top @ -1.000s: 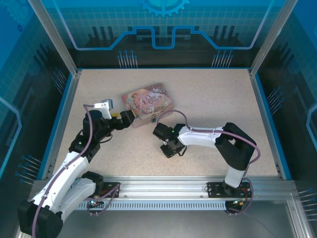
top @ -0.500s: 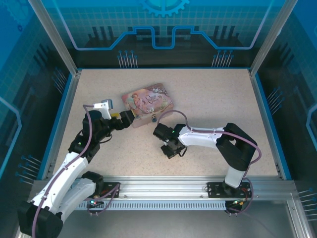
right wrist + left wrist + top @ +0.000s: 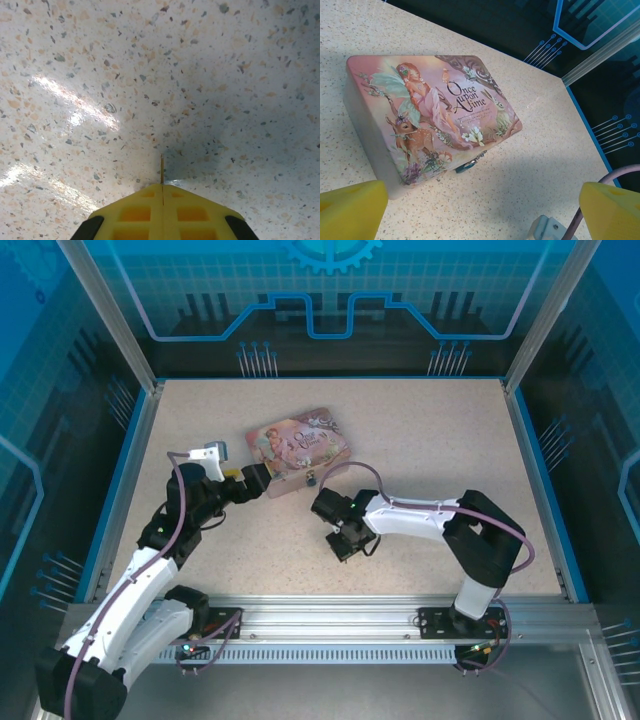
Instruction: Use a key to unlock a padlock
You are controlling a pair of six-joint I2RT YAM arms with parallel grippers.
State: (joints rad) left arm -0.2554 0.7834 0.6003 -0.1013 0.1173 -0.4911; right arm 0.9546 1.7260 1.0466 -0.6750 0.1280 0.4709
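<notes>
The pink illustrated tin (image 3: pixel 430 115) lies on the table, and the tiny bluish padlock (image 3: pixel 470 164) hangs at its front edge. My left gripper (image 3: pixel 482 220) is open, one yellow fingertip (image 3: pixel 350 210) close by the tin's near corner, the other well to the right. From above, the left gripper (image 3: pixel 260 478) sits at the left end of the tin (image 3: pixel 298 450), with the padlock (image 3: pixel 312 480) just to its right. My right gripper (image 3: pixel 162 186) is shut on the key (image 3: pixel 162 170), a thin blade seen edge-on, poking out just above the tabletop. The right gripper (image 3: pixel 348 540) is in front of the tin.
The speckled table (image 3: pixel 430 440) is ringed by a blue rim and dark see-through walls. A grey bracket and pinkish cable of the right arm (image 3: pixel 555 227) lie to the right of the padlock. Open tabletop stretches to the right and back.
The right arm has shifted slightly to the right with the key still held low over the table. The left arm and the tin have not moved.
</notes>
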